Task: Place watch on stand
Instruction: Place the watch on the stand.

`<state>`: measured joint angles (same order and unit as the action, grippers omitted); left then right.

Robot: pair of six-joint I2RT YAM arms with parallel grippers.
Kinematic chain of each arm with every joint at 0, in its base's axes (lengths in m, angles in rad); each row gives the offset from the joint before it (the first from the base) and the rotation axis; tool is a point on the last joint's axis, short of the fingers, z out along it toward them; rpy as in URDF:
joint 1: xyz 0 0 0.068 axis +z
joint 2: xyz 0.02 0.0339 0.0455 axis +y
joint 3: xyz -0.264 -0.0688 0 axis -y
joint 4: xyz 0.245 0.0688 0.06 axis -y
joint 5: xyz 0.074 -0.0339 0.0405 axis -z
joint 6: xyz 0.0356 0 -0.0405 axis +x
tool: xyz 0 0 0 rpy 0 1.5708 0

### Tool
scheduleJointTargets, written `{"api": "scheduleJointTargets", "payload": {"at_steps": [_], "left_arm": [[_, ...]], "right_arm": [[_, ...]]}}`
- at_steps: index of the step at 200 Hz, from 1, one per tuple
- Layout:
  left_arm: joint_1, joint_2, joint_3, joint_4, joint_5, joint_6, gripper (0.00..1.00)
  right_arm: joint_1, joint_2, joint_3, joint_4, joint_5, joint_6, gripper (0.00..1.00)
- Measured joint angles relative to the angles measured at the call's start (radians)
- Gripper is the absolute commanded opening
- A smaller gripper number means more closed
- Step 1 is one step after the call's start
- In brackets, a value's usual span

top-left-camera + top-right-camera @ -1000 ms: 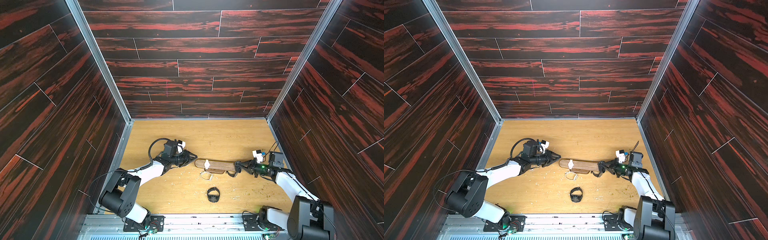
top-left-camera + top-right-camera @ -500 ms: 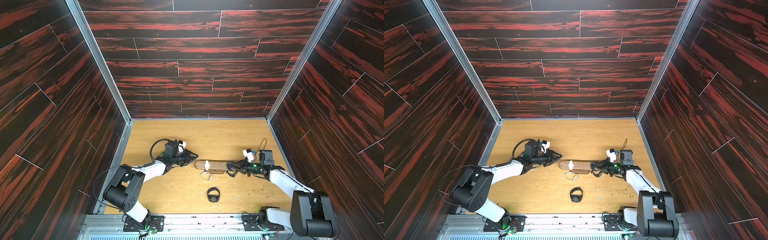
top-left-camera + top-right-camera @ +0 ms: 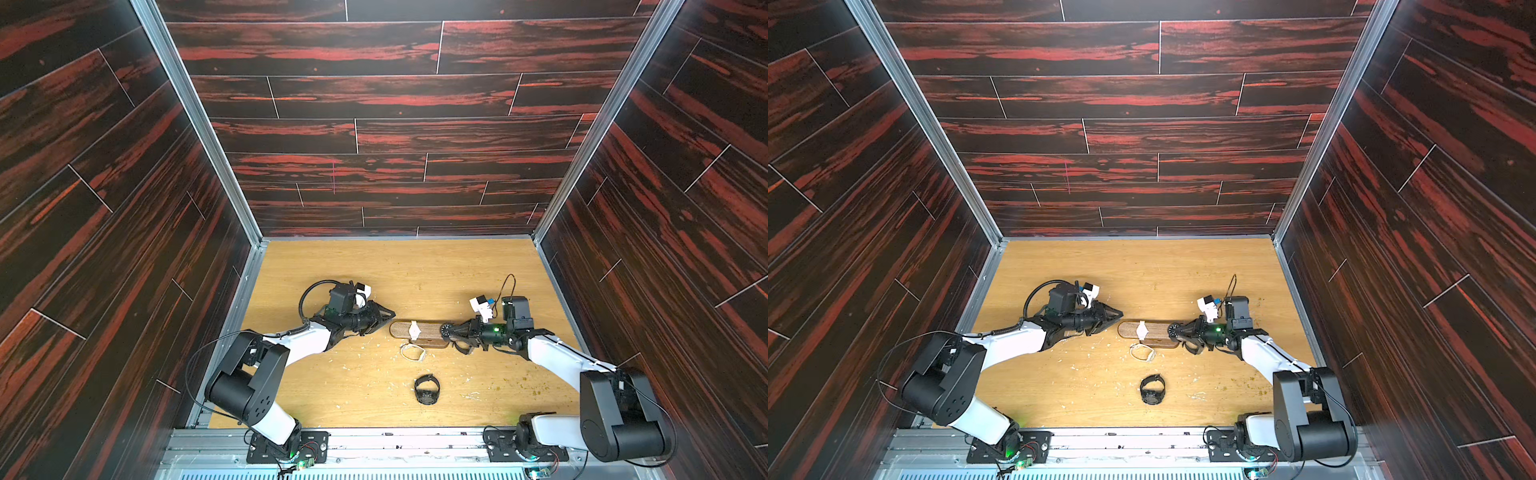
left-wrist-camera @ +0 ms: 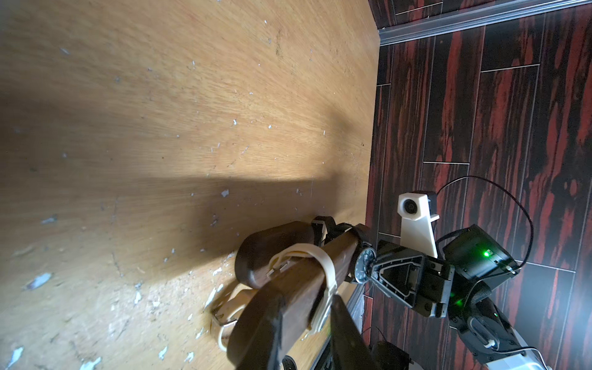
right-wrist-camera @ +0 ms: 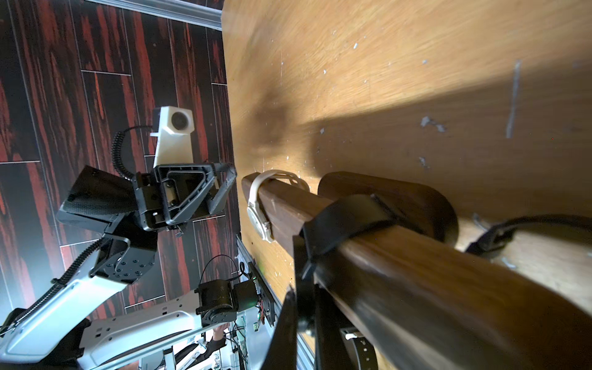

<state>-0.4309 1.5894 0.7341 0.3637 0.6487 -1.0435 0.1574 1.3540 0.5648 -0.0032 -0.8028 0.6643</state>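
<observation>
Scuffed wooden tabletop [image 3: 374, 270]: right gripper [image 3: 451, 331], arm stretched low, clamps a black watch [image 4: 363, 266] at the end of the stand [image 3: 432, 331]. Left gripper [image 3: 390, 316] hovers slightly parted beside the opposite end.

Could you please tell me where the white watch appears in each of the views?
Both top views: the white watch wraps the stand near its left-arm end.
Left wrist: it loops the bar nearby.
Right wrist: it sits at the bar's far end.
Shared landmark: the stand's dark bar.
</observation>
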Motion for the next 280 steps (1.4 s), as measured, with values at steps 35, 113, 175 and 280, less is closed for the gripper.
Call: {"api": "scheduleJointTargets", "payload": {"at_steps": [35,113,175,280], "left_arm": [[0.000,-0.001,0.000,0.000,-0.002,0.000,0.27],[0.000,-0.001,0.000,0.000,-0.002,0.000,0.28],[0.000,-0.001,0.000,0.000,-0.002,0.000,0.28],[0.000,-0.009,0.000,-0.011,-0.003,0.008,0.27]], "right_arm": [[0.025,0.019,0.008,0.021,0.000,0.010,0.00],[0.078,0.058,0.040,0.041,0.012,0.024,0.00],[0.090,0.061,0.046,0.037,0.046,0.032,0.24],[0.095,0.030,0.066,-0.027,0.070,0.014,0.40]]}}
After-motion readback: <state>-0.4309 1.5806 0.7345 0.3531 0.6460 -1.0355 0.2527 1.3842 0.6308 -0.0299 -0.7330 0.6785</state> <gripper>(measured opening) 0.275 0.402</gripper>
